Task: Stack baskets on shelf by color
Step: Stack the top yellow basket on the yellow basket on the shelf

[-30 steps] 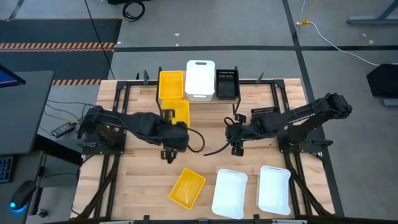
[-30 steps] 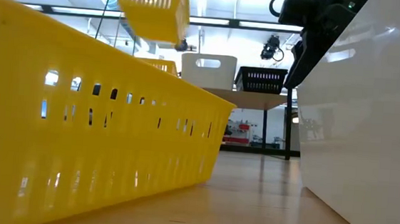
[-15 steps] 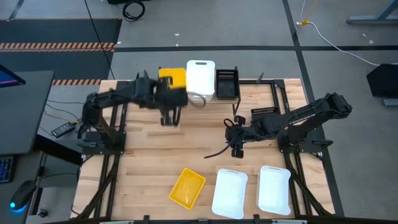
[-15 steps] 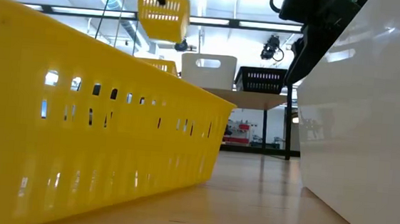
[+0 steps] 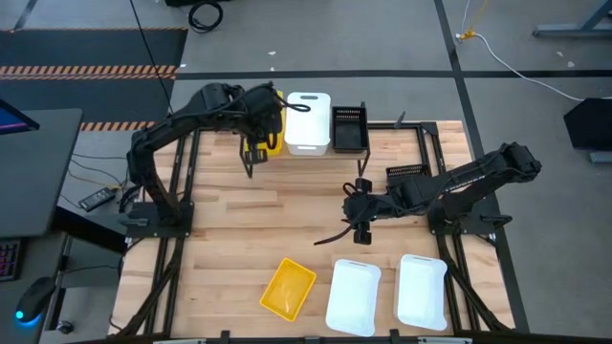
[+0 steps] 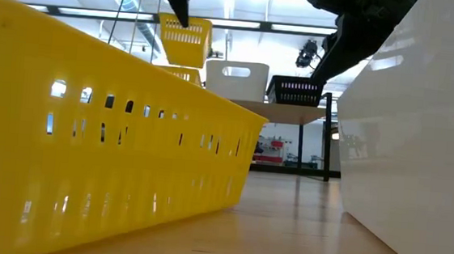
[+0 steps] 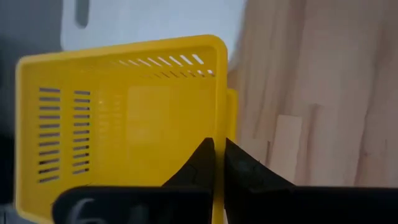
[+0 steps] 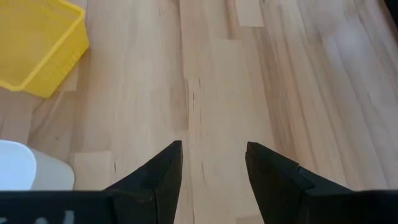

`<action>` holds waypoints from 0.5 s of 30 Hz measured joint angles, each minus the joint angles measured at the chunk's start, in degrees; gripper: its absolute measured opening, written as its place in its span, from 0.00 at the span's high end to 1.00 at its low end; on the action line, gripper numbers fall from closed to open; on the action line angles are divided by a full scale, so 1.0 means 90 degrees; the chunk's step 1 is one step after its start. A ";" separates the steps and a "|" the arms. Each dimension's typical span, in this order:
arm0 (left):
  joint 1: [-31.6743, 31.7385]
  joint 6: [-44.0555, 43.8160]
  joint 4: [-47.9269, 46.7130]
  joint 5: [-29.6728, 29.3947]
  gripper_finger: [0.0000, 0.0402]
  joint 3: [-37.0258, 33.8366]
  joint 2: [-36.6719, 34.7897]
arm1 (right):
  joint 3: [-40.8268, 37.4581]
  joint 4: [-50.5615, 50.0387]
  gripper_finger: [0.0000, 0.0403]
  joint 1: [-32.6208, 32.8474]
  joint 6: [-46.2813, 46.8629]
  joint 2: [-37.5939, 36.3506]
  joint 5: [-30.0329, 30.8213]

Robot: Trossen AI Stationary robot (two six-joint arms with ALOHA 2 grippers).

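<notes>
Pinching the rim of a yellow basket [image 7: 124, 118], the left end effector [image 7: 217, 155] is held above the shelf [image 6: 289, 109] at the far edge of the counter [image 5: 316, 205], its fingers pressed together on the thin plastic wall. In the low view, the basket is seen hanging over another yellow basket [image 6: 184, 75] that is already on the shelf. A white basket [image 5: 308, 121] and a black basket [image 5: 349, 129] are set beside it on the shelf. The right end effector [image 8: 211, 165] is kept low over bare wood near the middle of the counter, its fingers spread and nothing between them. Near the front edge, a third yellow basket [image 5: 288, 289] and two white baskets [image 5: 353, 295] [image 5: 422, 290] are left lying.
</notes>
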 joint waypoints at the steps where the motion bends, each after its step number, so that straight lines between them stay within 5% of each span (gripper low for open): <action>1: 0.0014 0.0109 0.0021 0.0065 0.97 0.0000 0.0000 | 0.0000 -0.0009 0.55 0.0000 -0.0001 0.0000 0.0000; 15: 0.0018 -0.0040 0.0043 -0.0082 0.97 -0.0643 -0.0003 | 0.0000 -0.0057 0.55 0.0063 0.0062 0.0000 -0.0002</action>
